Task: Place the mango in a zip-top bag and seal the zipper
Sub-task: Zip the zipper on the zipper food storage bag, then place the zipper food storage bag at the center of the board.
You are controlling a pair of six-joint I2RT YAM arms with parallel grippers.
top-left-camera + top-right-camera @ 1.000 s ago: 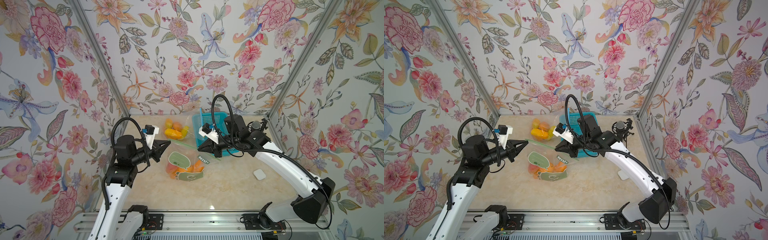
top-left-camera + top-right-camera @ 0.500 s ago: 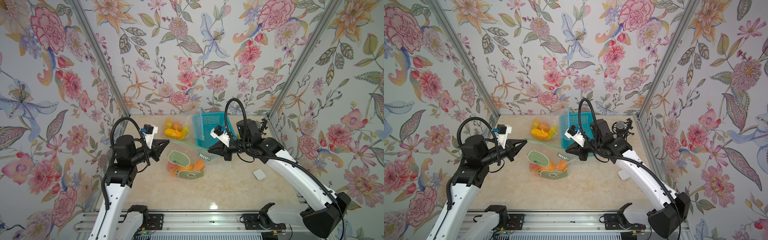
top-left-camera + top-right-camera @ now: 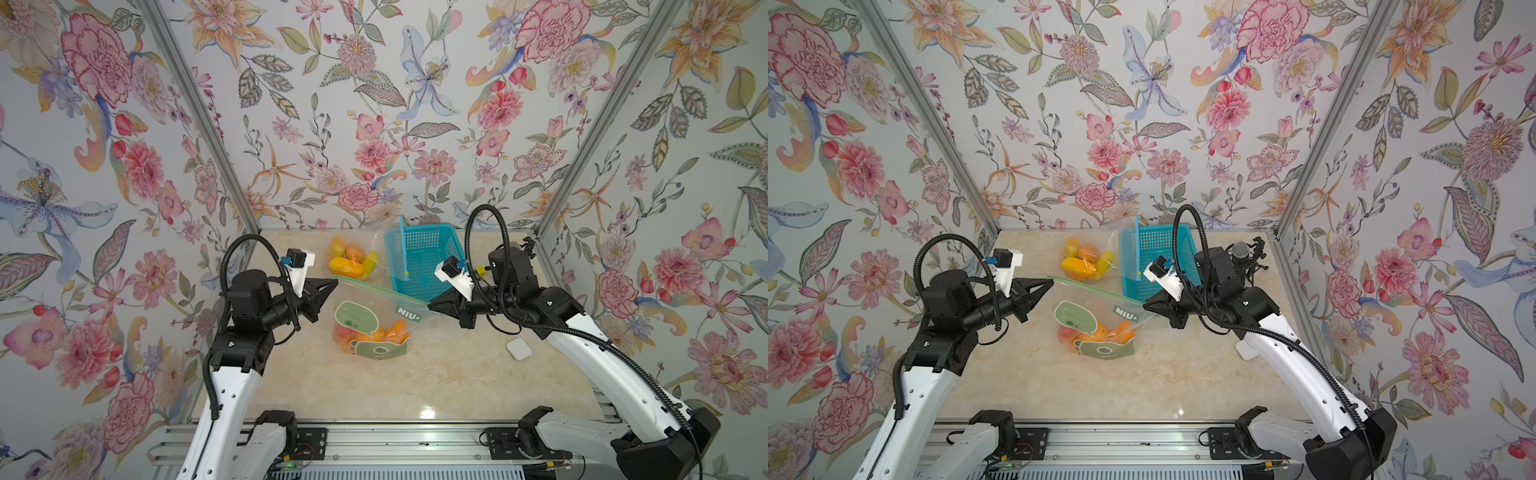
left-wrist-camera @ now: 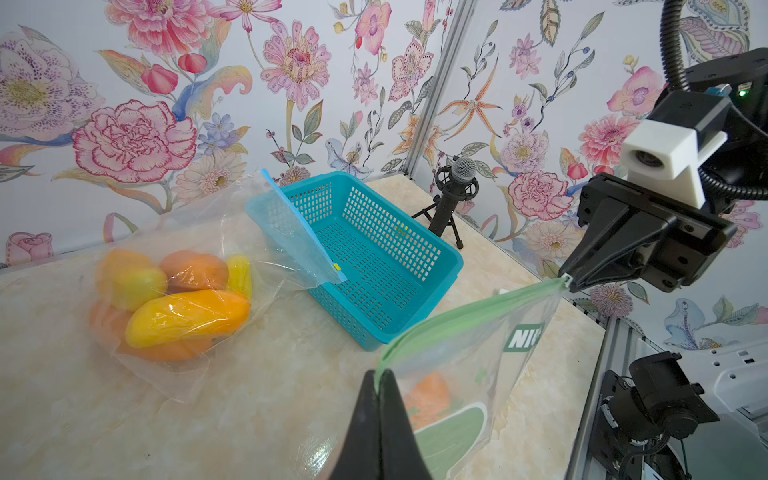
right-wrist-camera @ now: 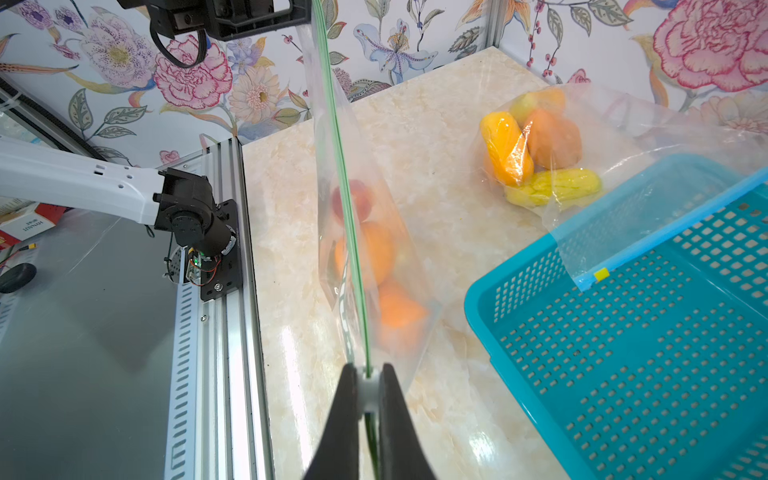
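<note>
A clear zip-top bag (image 3: 374, 316) with green prints and a green zipper (image 3: 376, 287) hangs stretched between my two grippers, its bottom resting on the marble table. The mango (image 3: 392, 330) shows as orange fruit inside it, also seen through the bag (image 5: 374, 253) in the right wrist view. My left gripper (image 3: 336, 283) (image 4: 379, 374) is shut on the zipper's left end. My right gripper (image 3: 430, 303) (image 5: 368, 374) is shut on the white slider (image 5: 368, 384) at the right end. The zipper line (image 5: 345, 199) runs straight and taut between them.
A second clear bag of yellow and orange fruit (image 3: 351, 262) lies at the back. Beside it stands a teal basket (image 3: 419, 249) with a blue-edged bag (image 3: 402, 249) draped over its rim. A small white case (image 3: 518, 348) lies at right; a microphone (image 3: 1241, 253) stands behind.
My right gripper has slid to the right along the zipper, away from the basket, to the bag's right end. The bag's top is pulled tauter. The left arm has hardly moved.
</note>
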